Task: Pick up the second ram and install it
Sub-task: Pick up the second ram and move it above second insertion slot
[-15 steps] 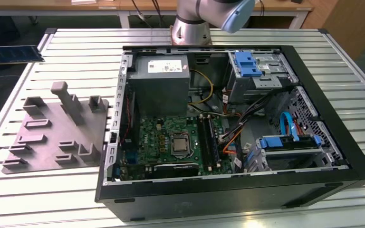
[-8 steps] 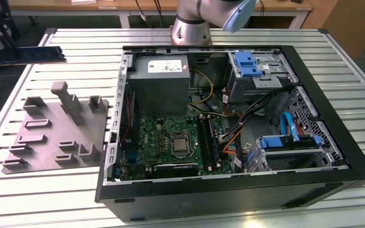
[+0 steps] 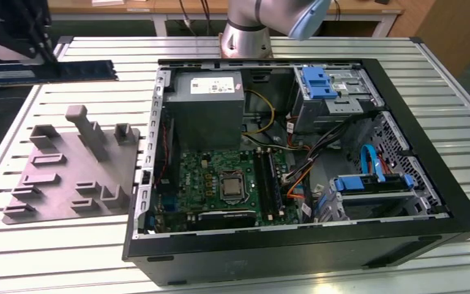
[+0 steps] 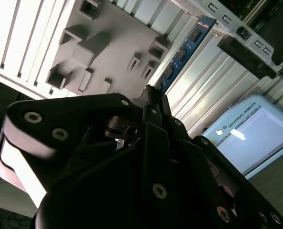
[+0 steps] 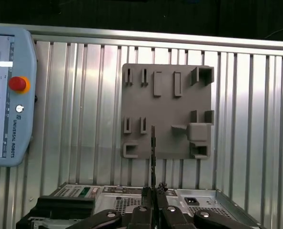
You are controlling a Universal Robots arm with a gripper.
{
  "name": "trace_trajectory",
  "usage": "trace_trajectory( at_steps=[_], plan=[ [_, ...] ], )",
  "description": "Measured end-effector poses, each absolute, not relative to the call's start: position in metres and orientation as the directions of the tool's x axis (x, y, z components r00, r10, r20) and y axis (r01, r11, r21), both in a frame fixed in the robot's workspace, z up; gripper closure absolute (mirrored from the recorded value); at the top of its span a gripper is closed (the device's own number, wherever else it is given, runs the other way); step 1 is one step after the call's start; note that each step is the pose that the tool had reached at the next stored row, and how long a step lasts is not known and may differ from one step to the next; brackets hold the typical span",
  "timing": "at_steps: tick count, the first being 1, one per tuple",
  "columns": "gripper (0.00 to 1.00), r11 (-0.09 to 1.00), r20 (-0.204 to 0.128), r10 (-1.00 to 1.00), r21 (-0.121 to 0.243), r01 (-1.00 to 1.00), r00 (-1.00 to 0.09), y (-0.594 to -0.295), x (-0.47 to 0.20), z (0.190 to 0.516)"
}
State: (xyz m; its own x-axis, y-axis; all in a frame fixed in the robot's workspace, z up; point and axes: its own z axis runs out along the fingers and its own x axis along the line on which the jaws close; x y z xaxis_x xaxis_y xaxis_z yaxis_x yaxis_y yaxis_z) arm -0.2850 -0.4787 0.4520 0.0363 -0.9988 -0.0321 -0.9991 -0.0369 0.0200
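Note:
In the exterior view my gripper (image 3: 43, 60) hangs above the table at the far left, well outside the open computer case (image 3: 431, 159), shut on the second ram (image 3: 71, 71). The stick is long and dark, lies level in the air, and carries a pale label near one end. In the first wrist view the second ram (image 5: 153, 152) shows edge-on as a thin dark line rising from the gripper (image 5: 153, 193). In the second wrist view the second ram (image 4: 184, 50) sticks out past the gripper (image 4: 151, 95). The memory slots (image 3: 269, 177) lie on the green motherboard (image 3: 210, 177).
A grey slotted holder block (image 3: 76, 165) lies on the ribbed table (image 3: 63, 245) to the exterior view's left of the case, also below the stick in both wrist views (image 5: 167, 112) (image 4: 108, 47). A teach pendant (image 5: 10, 95) rests on the table. The arm's base (image 3: 247, 33) stands behind the case.

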Motion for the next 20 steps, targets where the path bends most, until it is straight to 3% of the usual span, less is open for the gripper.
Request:
trace_trajectory(
  at_steps=[20],
  plan=[
    [0.86, -0.037, -0.032, -0.999, 0.021, -0.999, 0.036, -0.479, -0.194, 0.449]
  ],
)
